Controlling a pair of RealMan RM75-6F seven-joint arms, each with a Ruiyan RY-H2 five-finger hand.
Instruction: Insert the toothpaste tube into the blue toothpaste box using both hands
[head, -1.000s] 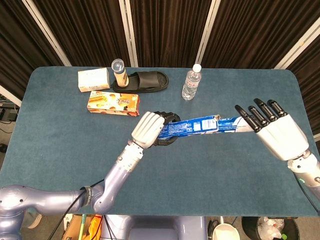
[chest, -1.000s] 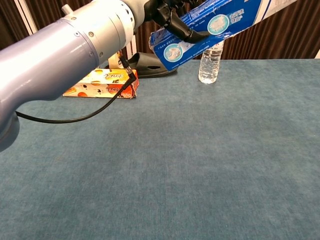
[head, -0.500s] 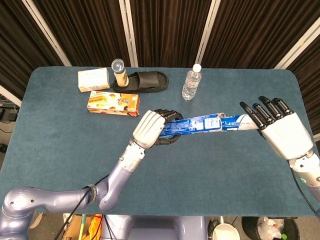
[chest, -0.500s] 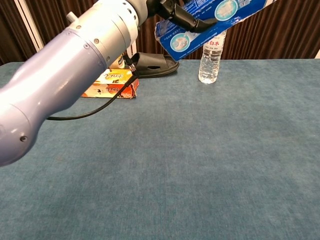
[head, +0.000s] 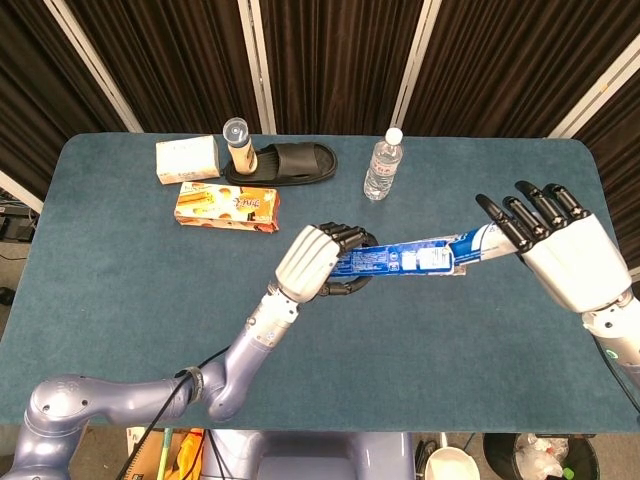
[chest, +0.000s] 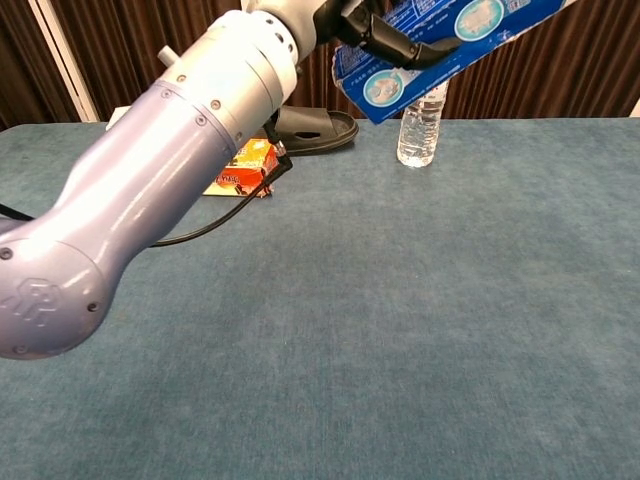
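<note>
My left hand (head: 315, 262) grips the left end of the blue toothpaste box (head: 397, 260), holding it in the air above the table's middle. A white and blue toothpaste tube (head: 478, 241) sticks out of the box's right end and rises towards my right hand (head: 560, 250). The tube's far end lies under that hand's outstretched fingers (head: 505, 222), which hold it; the thumb is hidden. In the chest view the box (chest: 455, 35) crosses the top edge, with the left hand's dark fingers (chest: 385, 30) wrapped around it. My right hand does not show there.
A water bottle (head: 382, 165) stands at the back centre. A black slipper (head: 290, 162), an upright cylinder (head: 238, 145), a cream box (head: 187, 158) and an orange snack box (head: 227, 205) lie back left. My left forearm (chest: 190, 170) fills the chest view's left.
My left hand has carried the box rightwards and a little nearer. Less of the tube shows between the box and my right hand, which shifted slightly right.
</note>
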